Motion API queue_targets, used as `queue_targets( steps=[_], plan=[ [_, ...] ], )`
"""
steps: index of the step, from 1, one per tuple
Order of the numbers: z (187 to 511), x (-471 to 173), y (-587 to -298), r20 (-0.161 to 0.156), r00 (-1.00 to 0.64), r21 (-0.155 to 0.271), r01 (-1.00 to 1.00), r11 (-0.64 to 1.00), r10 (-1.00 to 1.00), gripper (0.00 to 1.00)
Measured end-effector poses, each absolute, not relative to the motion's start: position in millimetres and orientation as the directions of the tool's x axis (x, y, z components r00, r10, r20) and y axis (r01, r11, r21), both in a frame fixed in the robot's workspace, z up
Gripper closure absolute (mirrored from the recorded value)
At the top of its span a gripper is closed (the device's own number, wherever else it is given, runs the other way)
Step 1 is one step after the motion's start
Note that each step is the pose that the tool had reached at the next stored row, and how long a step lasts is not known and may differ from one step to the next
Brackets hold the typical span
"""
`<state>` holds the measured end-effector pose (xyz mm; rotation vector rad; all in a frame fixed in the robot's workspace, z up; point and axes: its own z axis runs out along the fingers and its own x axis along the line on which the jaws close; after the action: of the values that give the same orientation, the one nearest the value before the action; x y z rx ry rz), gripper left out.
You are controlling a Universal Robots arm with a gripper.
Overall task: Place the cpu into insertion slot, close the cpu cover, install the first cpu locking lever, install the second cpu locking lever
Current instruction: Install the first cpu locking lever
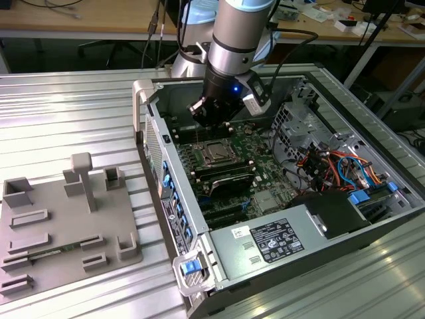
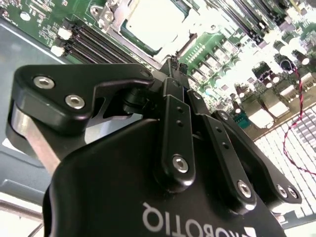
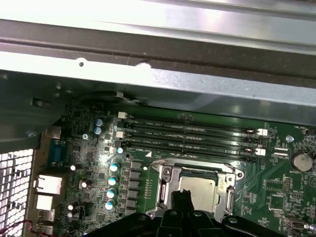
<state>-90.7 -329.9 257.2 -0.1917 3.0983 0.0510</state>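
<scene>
Hovering low over the motherboard inside the open computer case [image 1: 319,219], the hand [image 1: 211,123] has its fingertips pressed together with nothing visible between them; in the first wrist view they form one dark point [image 3: 182,197] just over the near edge of the socket. The cpu [image 3: 197,187] sits in the insertion slot [image 3: 165,177], its silvery top showing through the window of the cpu cover [image 3: 228,182], which appears to lie flat on it. I cannot tell how the locking levers stand.

The work seems to be at the cover and levers. Doing it well likely means pressing straight down with the closed tips on the metal frame or a lever, never on the chip, and keeping clear of the memory slots [image 3: 192,136] just beside the socket.

The case lies on its side on a ribbed metal table [image 1: 80,113]. A grey fixture plate [image 1: 66,226] rests well apart from it, toward the exterior view's left. Coloured cables [image 1: 339,166] bunch at the case's far end. Behind stands a wooden table [image 1: 86,16] strewn with clutter.
</scene>
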Motion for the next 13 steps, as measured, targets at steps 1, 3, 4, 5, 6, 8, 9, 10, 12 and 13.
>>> queue_targets(
  steps=[1, 3, 4, 5, 6, 8, 9, 10, 12, 13],
  plan=[
    [257.9, -94.3, -329.9, -0.039, -0.992, 0.032, -0.118, 0.993, -0.117, 0.89],
    [258.3, -98.8, -329.9, -0.039, -0.992, 0.032, -0.117, 0.993, -0.116, 0.89],
    [258.7, -103.9, -329.9, -0.039, -0.992, 0.032, -0.117, 0.993, -0.116, 0.89],
    [258.8, -108.0, -329.9, -0.039, -0.992, 0.032, -0.117, 0.993, -0.116, 0.89],
    [258.9, -110.3, -329.9, -0.039, -0.993, 0.032, -0.117, 0.993, -0.116, 0.89],
    [258.9, -115.2, -329.9, -0.039, -0.993, 0.032, -0.116, 0.993, -0.115, 0.89],
    [258.9, -117.5, -329.8, -0.039, -0.993, 0.032, -0.115, 0.993, -0.114, 0.89],
    [258.9, -119.6, -329.7, -0.039, -0.993, 0.032, -0.114, 0.993, -0.112, 0.89],
    [258.9, -121.7, -329.0, -0.039, -0.993, 0.032, -0.11, 0.993, -0.108, 0.89],
    [258.9, -121.9, -328.5, -0.039, -0.994, 0.032, -0.106, 0.994, -0.105, 0.89]
  ],
)
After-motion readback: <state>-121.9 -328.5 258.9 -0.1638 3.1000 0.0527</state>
